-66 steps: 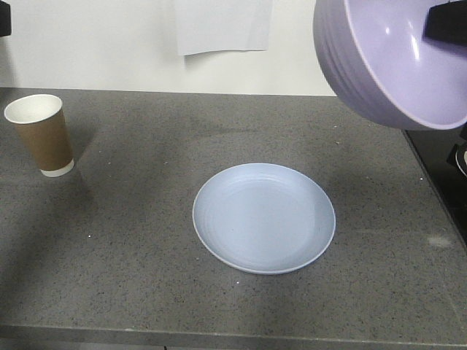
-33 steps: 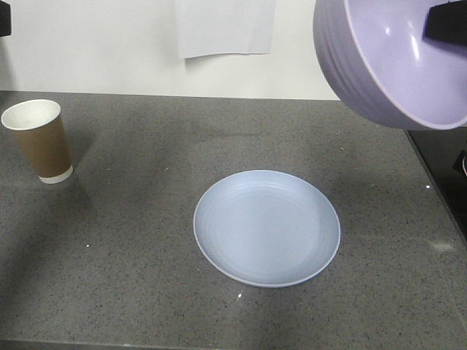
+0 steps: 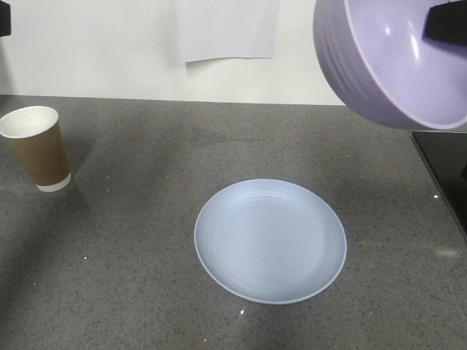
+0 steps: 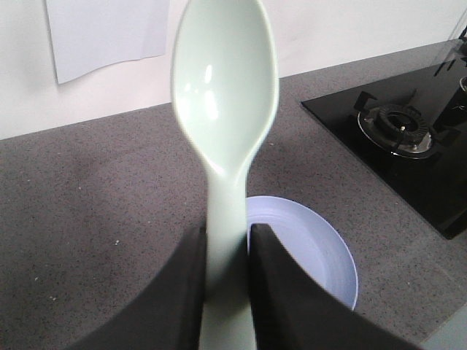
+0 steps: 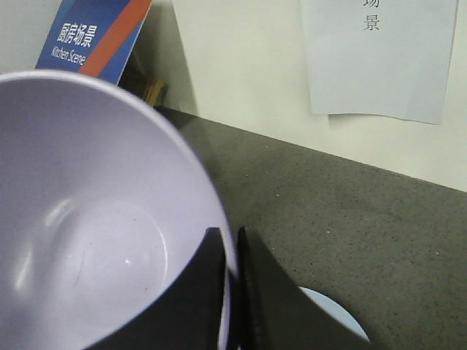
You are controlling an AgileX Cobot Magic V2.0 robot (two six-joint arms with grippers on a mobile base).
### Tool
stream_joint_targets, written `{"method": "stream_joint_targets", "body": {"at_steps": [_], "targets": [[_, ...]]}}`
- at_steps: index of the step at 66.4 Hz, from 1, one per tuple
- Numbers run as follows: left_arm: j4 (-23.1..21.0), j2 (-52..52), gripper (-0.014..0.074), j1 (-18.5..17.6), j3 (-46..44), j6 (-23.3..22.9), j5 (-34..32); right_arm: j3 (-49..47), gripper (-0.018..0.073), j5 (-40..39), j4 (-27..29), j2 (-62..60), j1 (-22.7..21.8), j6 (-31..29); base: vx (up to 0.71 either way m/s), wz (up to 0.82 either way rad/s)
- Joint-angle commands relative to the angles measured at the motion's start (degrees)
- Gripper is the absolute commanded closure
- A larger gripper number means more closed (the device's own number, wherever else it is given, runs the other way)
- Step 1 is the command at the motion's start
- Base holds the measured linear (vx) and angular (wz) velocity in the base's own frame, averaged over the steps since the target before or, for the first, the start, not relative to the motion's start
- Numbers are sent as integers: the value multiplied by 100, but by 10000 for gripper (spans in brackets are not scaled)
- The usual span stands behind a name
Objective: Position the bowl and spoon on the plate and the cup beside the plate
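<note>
Left gripper (image 4: pixel 228 251) clamped on spoon (image 4: pixel 225 95) handle — right gripper (image 5: pixel 229 251) pinching bowl (image 5: pixel 95 219) rim; plate (image 3: pixel 270 240), upright cup (image 3: pixel 36 149) well apart on countertop (image 3: pixel 131 240).

Blue sign (image 5: pixel 84 36) — "Kitchen Scene"; wall paper (image 5: pixel 376 69) — "景".

Lit brightly from overhead in the front view, with soft shadows right of the cup (image 3: pixel 36 148), under the wall sheet (image 3: pixel 228 29) and across the lower left of the frame, plus white glints inside the bowl (image 3: pixel 379 65), slightly soft at upper right. In the left wrist view, sharp on the counter (image 4: pixel 87 189) but soft on the near spoon (image 4: pixel 225 109), with two pale highlights on its head and sheen on the black hob (image 4: pixel 423 182) at right. In the right wrist view, blurred along the bowl rim, with one small glint in its base and dark shadow at upper left.
</note>
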Motion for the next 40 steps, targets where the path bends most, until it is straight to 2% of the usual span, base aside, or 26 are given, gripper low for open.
{"method": "stream_joint_targets", "body": {"at_steps": [1, 40], "targets": [[-255, -77, 603, -36, -135, -4, -321, -154, 565, -216, 341, -81, 1, -49, 5, 1], [-255, -77, 603, -36, -135, -4, -321, -154, 565, -216, 341, -81, 1, -49, 4, 1]]}}
